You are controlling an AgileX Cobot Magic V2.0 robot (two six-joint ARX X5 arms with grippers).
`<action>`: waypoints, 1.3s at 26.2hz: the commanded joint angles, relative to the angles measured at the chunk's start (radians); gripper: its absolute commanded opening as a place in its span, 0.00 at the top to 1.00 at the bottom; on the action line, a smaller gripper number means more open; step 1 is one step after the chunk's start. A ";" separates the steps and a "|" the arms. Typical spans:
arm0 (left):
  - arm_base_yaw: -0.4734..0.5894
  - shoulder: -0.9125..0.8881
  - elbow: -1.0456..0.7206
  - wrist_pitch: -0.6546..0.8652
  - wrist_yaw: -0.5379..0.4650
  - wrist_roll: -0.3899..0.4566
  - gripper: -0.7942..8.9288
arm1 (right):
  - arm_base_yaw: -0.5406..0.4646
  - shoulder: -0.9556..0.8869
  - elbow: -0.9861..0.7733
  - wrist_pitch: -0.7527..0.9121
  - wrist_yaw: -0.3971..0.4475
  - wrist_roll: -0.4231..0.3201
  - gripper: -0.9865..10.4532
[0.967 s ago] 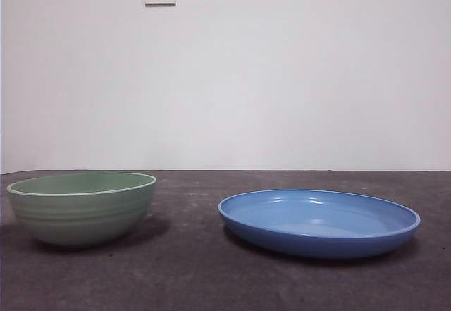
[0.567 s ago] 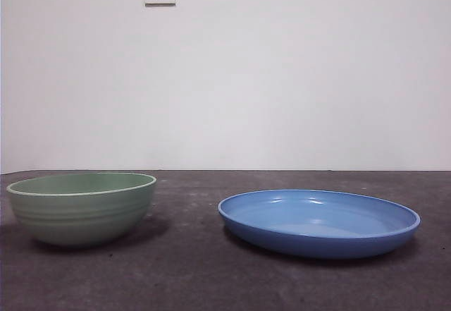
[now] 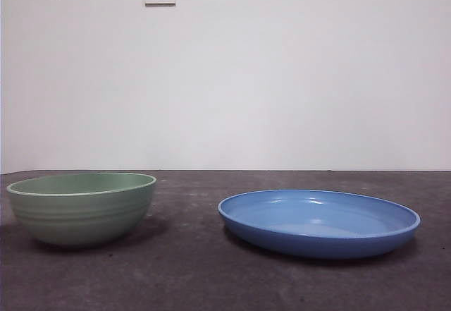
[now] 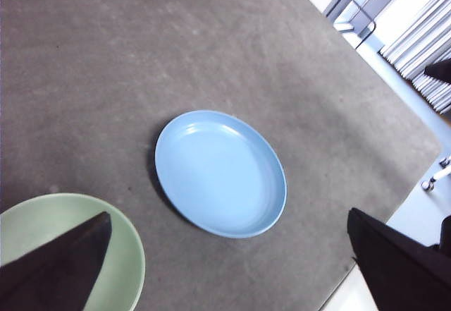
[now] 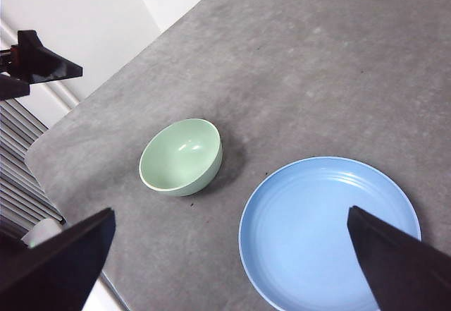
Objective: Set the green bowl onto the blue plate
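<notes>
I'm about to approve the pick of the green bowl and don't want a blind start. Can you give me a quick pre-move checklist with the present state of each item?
1. Green bowl upright on the table, nothing inside: ok.
2. Blue plate flat, with nothing on it: ok.
3. Bowl and plate apart, bare table between them: ok.
4. Left end effector open, one jaw over the bowl in its wrist view: ok.
5. Right end effector open and holding nothing, above the table with the plate under it: ok.
6. Left end effector low enough to grip the bowl's rim: not ok; the front view shows only a black tip at the top corner.
</notes>
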 commanded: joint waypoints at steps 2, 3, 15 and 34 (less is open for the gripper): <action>-0.005 0.008 0.022 -0.023 -0.040 0.072 0.28 | 0.004 0.003 0.018 0.003 -0.001 -0.010 0.43; -0.005 0.010 0.022 -0.035 -0.082 0.072 0.28 | 0.004 0.003 0.018 0.003 -0.001 -0.010 0.43; 0.069 0.153 0.021 -0.140 -0.397 0.083 0.28 | 0.004 0.003 0.018 0.001 -0.002 -0.002 0.43; 0.123 0.657 0.021 -0.082 -0.396 0.133 0.28 | 0.004 0.003 0.018 -0.001 -0.002 -0.003 0.43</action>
